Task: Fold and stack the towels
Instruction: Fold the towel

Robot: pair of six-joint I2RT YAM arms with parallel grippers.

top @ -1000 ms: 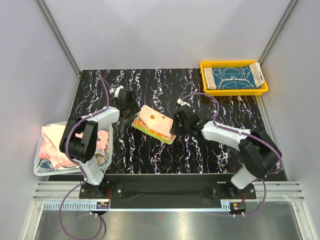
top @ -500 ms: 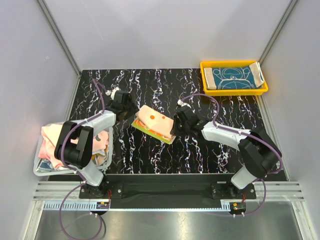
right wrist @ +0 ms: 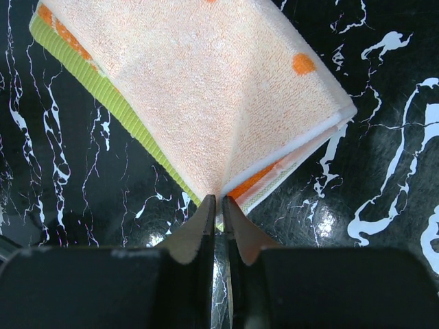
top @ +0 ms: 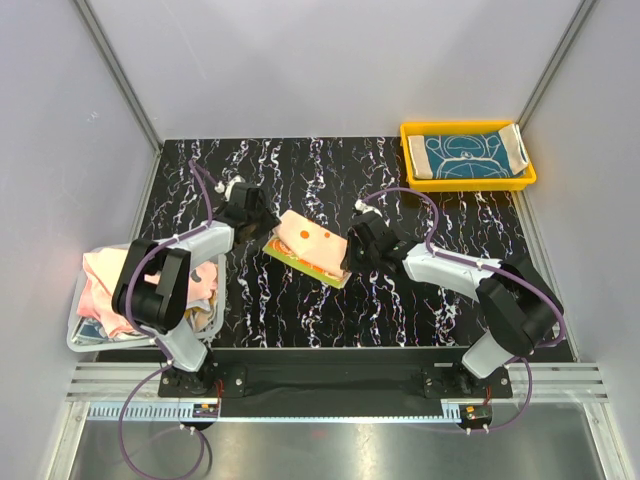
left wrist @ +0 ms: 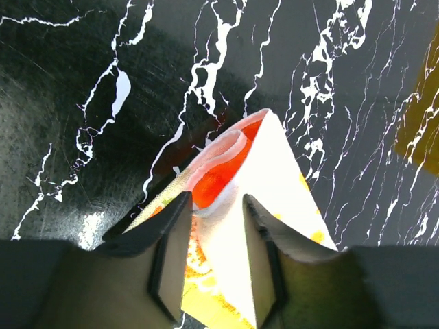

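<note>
— Where's the towel (top: pixel 310 240)?
— Folded, mid-counter (top: pixel 300 312), between both arms.
— And the right tool (right wrist: pixel 218 200)?
— Pinched narrow on its edge.
— The left tool (left wrist: pixel 216 199)?
— Half-wide, straddling a corner.

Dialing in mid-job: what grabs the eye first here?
A folded orange-and-cream towel is at mid-table, the right claw pinched shut on its right edge and the left claw straddling the opposite corner. A teal towel fills the yellow tray at the far right corner; pink towels heap in the basket at left.
</note>
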